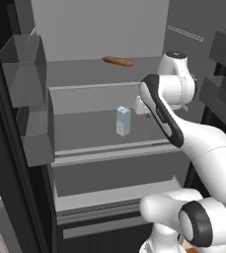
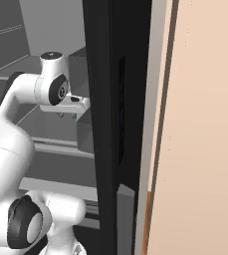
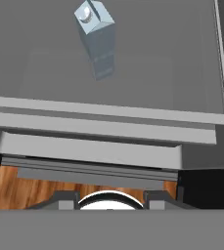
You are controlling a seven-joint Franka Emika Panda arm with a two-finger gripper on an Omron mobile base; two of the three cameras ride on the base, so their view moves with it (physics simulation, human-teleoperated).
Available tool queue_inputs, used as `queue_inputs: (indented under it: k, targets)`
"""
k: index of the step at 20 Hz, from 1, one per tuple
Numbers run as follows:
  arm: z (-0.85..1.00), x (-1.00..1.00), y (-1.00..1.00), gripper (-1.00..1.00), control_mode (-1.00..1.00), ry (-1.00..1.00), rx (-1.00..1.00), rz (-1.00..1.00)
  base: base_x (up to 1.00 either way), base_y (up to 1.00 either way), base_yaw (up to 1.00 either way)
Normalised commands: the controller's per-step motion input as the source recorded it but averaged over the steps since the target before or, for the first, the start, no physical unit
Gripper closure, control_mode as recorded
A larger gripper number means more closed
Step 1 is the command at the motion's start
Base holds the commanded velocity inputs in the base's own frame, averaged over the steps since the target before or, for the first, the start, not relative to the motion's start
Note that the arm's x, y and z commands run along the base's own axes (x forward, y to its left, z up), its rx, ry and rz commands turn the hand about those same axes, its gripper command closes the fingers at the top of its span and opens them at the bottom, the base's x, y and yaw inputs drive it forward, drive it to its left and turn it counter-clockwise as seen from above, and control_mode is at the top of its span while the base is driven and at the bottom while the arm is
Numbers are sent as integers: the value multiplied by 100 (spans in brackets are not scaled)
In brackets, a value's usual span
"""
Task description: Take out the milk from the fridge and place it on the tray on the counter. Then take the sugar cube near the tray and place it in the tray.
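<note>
The fridge stands open, showing its grey shelves. The milk, a small pale blue-white carton, stands upright on the middle shelf. From above it sits at the top of the hand view as milk. My gripper hovers a little right of the carton and apart from it, partly hidden by my arm. Seen from the right, the gripper points down over the shelf. Its fingertips are spread wide, open, with nothing between them. The tray, the counter and the sugar cube are out of view.
An orange-brown sausage lies on the upper shelf. Translucent door bins hang on the left, more bins on the right. The black fridge frame stands close to my arm's right. Wooden floor lies below.
</note>
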Motion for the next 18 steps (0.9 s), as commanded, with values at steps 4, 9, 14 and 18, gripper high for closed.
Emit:
queue_inputs:
  k: [4,9,14,18]
  targets:
    - [0,-27,9,-100,-100,-4,3,0,0,0,0]
    - [-16,0,37,-100,-100,-20,2,2,0,0,0]
    - [-12,16,15,-100,-100,-25,0,4,0,0,0]
    - [-6,24,0,-100,-100,-13,0,3,0,0,0]
